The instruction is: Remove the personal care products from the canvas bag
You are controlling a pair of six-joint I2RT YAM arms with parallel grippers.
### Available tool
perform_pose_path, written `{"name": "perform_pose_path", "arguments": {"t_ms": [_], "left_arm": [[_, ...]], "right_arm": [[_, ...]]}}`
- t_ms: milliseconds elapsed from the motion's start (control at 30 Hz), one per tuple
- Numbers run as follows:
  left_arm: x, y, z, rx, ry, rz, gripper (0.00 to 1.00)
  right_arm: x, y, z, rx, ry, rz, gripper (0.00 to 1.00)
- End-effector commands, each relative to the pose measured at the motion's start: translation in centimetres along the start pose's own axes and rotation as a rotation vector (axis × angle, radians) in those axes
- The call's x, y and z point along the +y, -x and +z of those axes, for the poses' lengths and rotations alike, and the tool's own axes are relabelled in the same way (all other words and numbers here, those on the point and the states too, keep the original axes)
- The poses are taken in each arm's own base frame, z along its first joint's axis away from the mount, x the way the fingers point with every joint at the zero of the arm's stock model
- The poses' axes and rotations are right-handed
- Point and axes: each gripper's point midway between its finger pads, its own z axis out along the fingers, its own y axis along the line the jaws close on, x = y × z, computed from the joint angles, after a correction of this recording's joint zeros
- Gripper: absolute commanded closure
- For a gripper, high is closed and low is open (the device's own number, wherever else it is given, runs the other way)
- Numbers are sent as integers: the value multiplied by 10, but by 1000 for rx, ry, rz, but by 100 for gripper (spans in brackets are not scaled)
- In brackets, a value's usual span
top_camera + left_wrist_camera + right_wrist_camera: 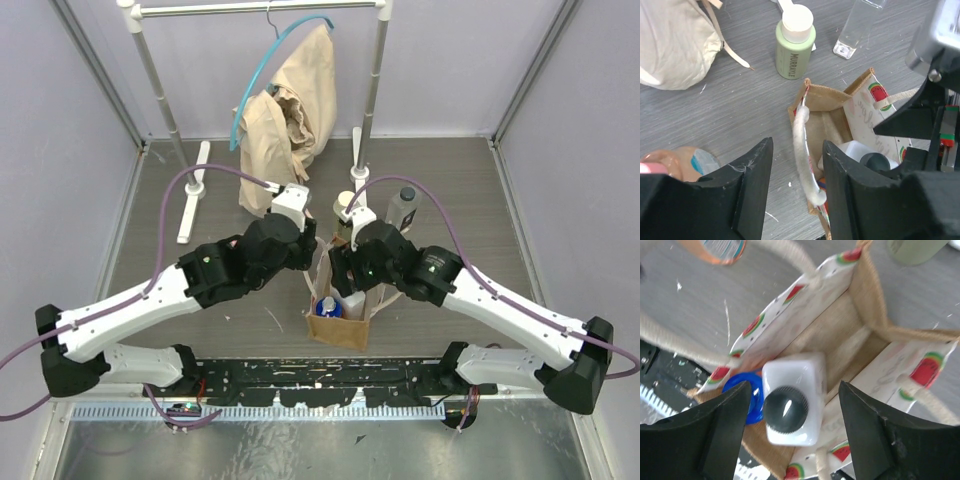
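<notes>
Your right gripper (792,390) hangs over the bag (840,335), jaws wide open, holding nothing. Right under it, inside the bag, stands a white bottle (795,372) with a dark cap (785,410). It looks hard, smooth and light, so pinch it just below the cap. The bag is soft and may lift too. Your left gripper (795,150) has its jaws open around the bag's rope handle (801,135), not squeezing. Beyond the bag, a green bottle (795,50) reads something like "MURRAYE".
</notes>
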Motion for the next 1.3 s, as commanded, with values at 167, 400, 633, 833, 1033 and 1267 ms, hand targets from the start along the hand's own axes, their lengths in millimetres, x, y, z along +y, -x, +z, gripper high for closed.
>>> {"name": "perform_pose_path", "arguments": {"t_ms": [167,400,633,833,1033,1267], "left_arm": [[20,-3,-24,-23,31,-101,41],[2,-4,-30,-19,-91,-107,37],[-41,-4,-35,22,-300,-99,39],[-57,-7,-40,30,-374,-93,39],[-77,-26,-39,96,-462,-79,38],[-104,-66,-25,240,-465,65,37]], "right_arm": [[20,-36,1,63,76,38,23],[-5,-49,27,40,-51,1,29],[-15,-22,18,-47,-115,-35,67],[-23,56,-46,-308,-170,7,69],[-47,121,-117,-520,-319,32,70],[-78,168,-189,-730,-502,106,71]]}}
